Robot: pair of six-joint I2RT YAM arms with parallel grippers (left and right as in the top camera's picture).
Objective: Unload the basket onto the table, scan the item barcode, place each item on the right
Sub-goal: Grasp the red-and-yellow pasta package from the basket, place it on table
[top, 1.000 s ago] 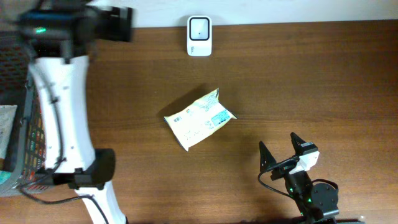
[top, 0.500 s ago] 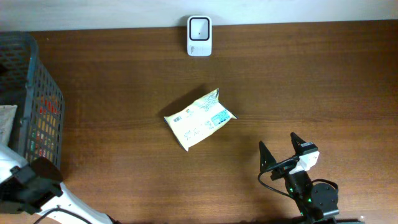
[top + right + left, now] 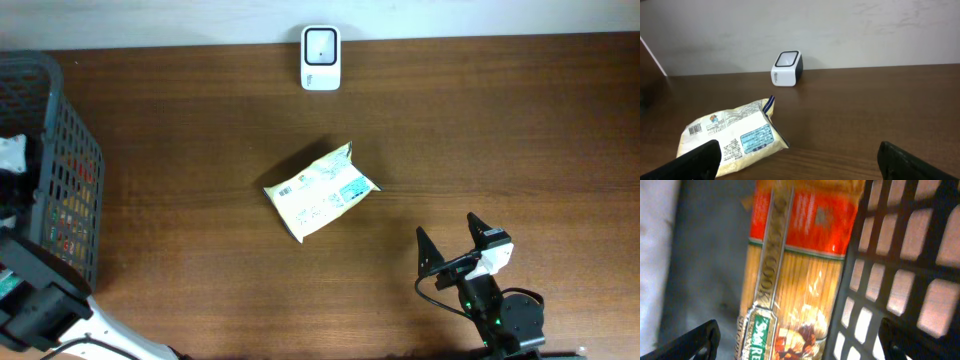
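- Brown wood table [image 3: 520, 130], seen from overhead: the yellow-white packet [image 3: 320, 192] lies flat near the middle, tilted, its printed label facing up.
- A white scanner [image 3: 320, 44] stands at the far edge, well apart from the packet.
- A dark mesh basket [image 3: 45, 70] sits at the left edge, and the left arm reaches in from the lower left. Its fingers cannot be made out here.
- The right gripper [image 3: 446, 228] rests at the near edge, its fingers spread and empty. The packet lies up and to the left of it, apart.
- Left wrist view, which shows the inside of the basket up close: an orange pasta pack [image 3: 800, 255] lies against the mesh wall [image 3: 890, 270].
- The left gripper [image 3: 797, 340] hangs above the pasta pack with its fingers spread wide, holding nothing. The packet is out of this view.
- Right wrist view, low over the table: the packet [image 3: 732, 135] lies ahead of the right gripper [image 3: 797, 160], nearer the left finger, untouched.
- This view shows the scanner [image 3: 786, 68] with its window tilted upward, beyond the packet and against the pale wall.
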